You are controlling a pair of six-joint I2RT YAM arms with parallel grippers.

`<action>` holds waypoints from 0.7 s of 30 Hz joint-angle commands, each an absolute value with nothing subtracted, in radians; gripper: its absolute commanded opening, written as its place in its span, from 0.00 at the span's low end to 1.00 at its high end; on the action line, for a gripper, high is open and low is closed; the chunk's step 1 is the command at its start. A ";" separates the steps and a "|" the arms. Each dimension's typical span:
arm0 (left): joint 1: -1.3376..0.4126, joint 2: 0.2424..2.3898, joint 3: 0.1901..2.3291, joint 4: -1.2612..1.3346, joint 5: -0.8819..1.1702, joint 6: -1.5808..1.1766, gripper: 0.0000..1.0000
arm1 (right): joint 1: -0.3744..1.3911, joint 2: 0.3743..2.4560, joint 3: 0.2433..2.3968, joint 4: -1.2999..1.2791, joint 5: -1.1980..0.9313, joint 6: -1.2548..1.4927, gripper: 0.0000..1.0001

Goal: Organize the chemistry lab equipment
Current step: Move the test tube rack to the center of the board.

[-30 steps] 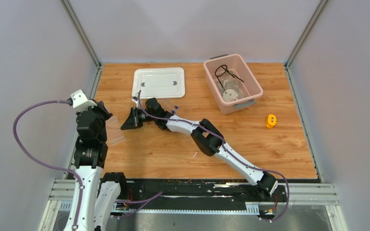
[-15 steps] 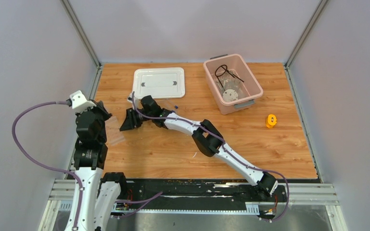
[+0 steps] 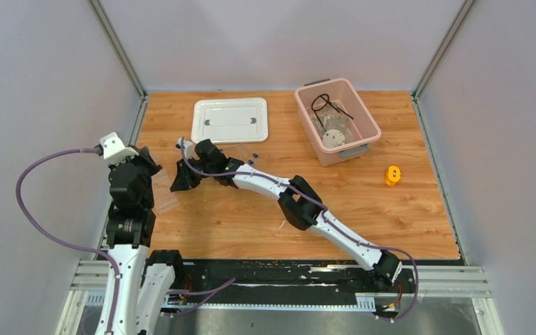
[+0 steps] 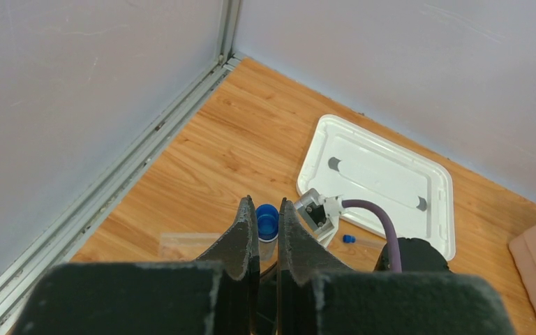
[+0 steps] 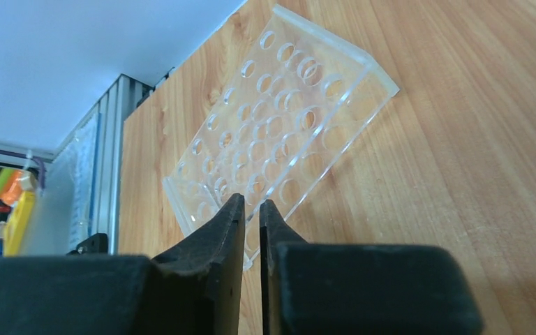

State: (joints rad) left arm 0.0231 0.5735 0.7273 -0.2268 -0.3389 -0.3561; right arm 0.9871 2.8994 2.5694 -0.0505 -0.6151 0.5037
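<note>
While one clear tube rack lies on the wood table, filling the middle of the right wrist view, the right gripper has its two fingers almost closed and nips the rack's near edge. The left gripper, low in the middle of the left wrist view, is squeezed onto one tiny blue-capped tube. One other blue-capped tube lies to its right, just beside the one white lid. The clear tube rack lies at the lower left. In the upper right of the top view, one pink bin holds one black wire ring tripod and one white disc. One small orange object sits lower right of the bin.
</note>
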 commanded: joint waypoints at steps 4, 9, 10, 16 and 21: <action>0.031 0.550 0.731 -0.221 -0.349 -0.340 0.02 | 0.973 2.807 2.537 -0.245 -0.503 0.311 0.08; 0.031 0.539 0.729 -0.221 -0.348 -0.342 0.02 | 0.934 2.712 2.397 -0.278 -0.495 0.256 0.07; 0.031 0.537 0.727 -0.219 -0.349 -0.343 0.03 | 0.924 2.684 2.365 -0.280 -0.495 0.243 0.07; 0.031 0.532 0.720 -0.215 -0.345 -0.347 0.03 | 0.892 2.563 2.180 -0.296 -0.496 0.148 0.05; 0.031 0.532 0.715 -0.211 -0.334 -0.351 0.03 | 0.855 2.435 1.970 -0.293 -0.498 0.048 0.05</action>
